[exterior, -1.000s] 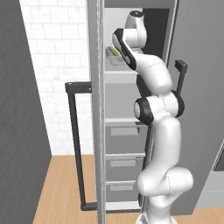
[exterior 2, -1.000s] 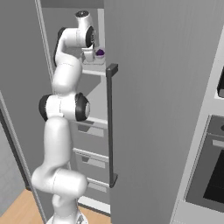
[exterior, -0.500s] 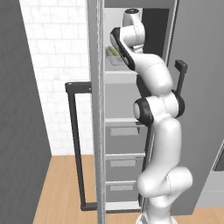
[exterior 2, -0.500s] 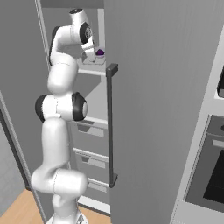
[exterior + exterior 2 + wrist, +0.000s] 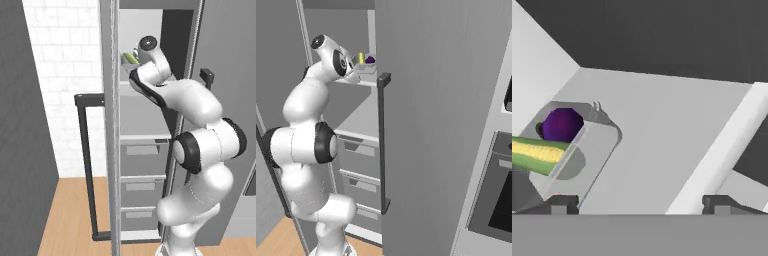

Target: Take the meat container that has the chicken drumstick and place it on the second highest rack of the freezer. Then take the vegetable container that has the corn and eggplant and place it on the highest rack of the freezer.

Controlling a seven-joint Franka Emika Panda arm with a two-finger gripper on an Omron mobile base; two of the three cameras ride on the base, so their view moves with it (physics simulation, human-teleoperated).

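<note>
The vegetable container (image 5: pixel 592 150) is a clear tray resting on a flat pale grey rack (image 5: pixel 662 125) of the freezer (image 5: pixel 142 115), the upper of the two boards I can see. It holds the yellow corn (image 5: pixel 534 152) and the dark purple eggplant (image 5: pixel 561 125). The corn (image 5: pixel 361 58) and eggplant (image 5: pixel 370 60) also show on the shelf from the right. My gripper (image 5: pixel 641 202) is open and empty, just short of the tray, with the tray off to its left side. The meat container with the chicken drumstick is out of view.
The freezer's open door (image 5: pixel 446 125) with its long black bar handle (image 5: pixel 382 145) stands close on the right. Another black handle (image 5: pixel 85 165) stands to the left. Below the racks sit grey drawers (image 5: pixel 142 185). An oven (image 5: pixel 496 200) is at the far right.
The jaws have opened and let go of the vegetable container, which now stays on the rack. The hand has drawn back a little from it.
</note>
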